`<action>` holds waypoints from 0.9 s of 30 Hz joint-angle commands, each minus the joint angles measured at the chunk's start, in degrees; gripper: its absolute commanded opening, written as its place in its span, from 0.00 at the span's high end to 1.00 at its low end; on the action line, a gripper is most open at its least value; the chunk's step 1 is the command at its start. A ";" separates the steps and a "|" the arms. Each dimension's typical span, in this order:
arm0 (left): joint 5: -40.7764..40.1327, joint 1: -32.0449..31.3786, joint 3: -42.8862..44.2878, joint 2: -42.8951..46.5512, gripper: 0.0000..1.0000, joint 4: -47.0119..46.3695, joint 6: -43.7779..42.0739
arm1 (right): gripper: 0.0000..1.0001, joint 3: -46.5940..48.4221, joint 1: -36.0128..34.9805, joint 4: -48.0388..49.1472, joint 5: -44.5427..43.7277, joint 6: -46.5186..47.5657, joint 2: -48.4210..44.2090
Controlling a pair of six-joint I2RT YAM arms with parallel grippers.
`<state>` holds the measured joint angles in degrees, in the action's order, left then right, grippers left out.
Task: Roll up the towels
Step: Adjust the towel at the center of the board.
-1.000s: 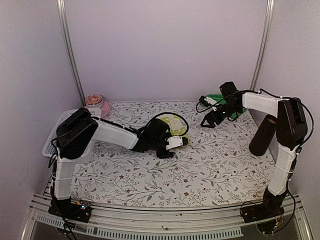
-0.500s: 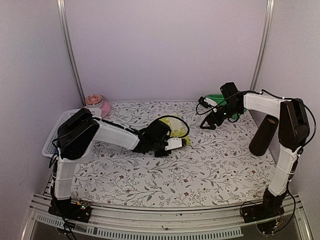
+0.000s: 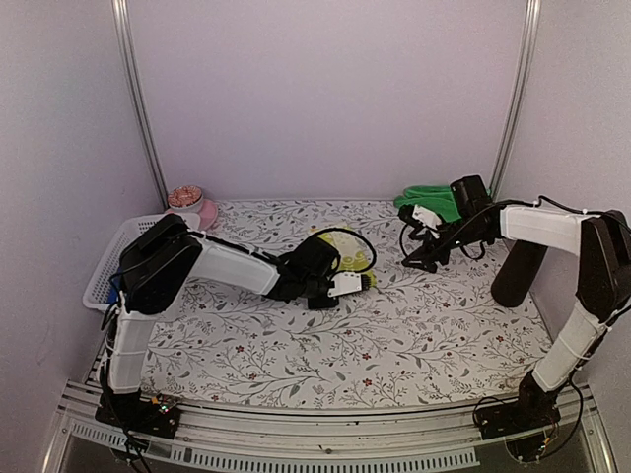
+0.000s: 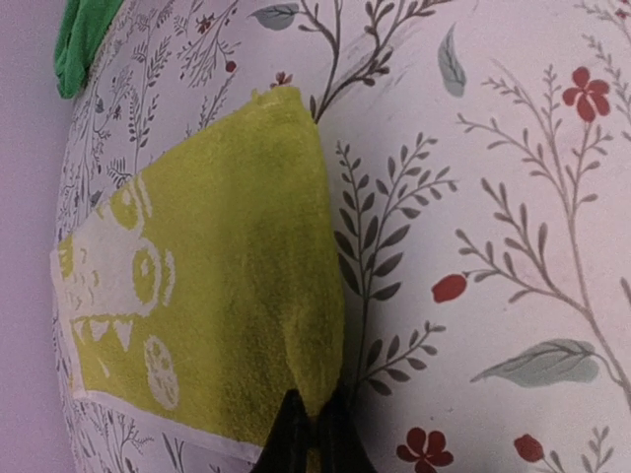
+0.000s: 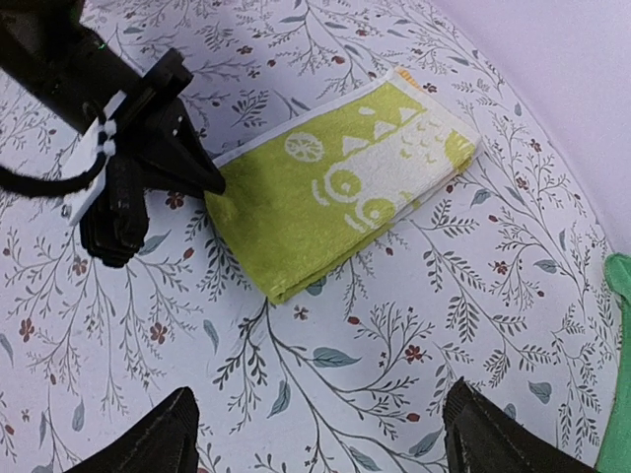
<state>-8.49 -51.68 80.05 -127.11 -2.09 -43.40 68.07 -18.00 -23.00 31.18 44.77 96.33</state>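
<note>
two towels, two grippers. nearest, open flowered table (image 3: pixel 394 335). mid-table the left gripper (image 3: pixel 366 282) is pinched closed on an edge of the flat yellow towel (image 5: pixel 345 197). to its right the right gripper (image 5: pixel 325 443) hangs spread wide, empty. the green towel (image 3: pixel 434 197) lies bunched at the far right edge.

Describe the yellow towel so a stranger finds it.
Midway across the floral-patterned table, at the tip of the left arm's end effector, lies a yellow-lime cloth towel. Its pale white markings set it apart from the plain bright green cloth towel at the far right.
</note>
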 commanded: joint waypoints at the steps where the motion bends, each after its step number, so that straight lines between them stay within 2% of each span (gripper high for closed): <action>1: 9.04 0.42 -1.55 1.22 1.00 7.49 3.89 | 0.15 -11.04 -0.17 13.21 7.35 14.90 -5.61; 4: 15.66 1.55 -1.75 2.86 1.00 8.96 6.89 | 0.16 -17.50 -0.34 19.63 11.84 22.20 -8.42; 9: 26.16 4.78 -2.15 4.41 1.00 10.40 12.14 | 0.18 -20.62 -3.39 22.07 12.98 29.75 -8.64; 17: 38.04 8.99 -0.81 4.13 1.00 11.92 18.81 | 0.23 -24.85 -10.94 30.17 3.83 31.95 -5.52; 21: 41.46 10.04 0.97 3.00 1.00 13.52 20.27 | 0.25 -25.63 -13.27 33.42 0.48 30.75 -3.30; 27: 44.33 10.94 2.28 2.27 1.00 13.88 21.66 | 0.26 -27.32 -17.91 42.20 -10.83 29.68 1.85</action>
<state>31.35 -41.43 80.58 -124.09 10.28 -23.64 42.17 -33.32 11.49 28.97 75.44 95.09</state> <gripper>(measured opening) 0.014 0.738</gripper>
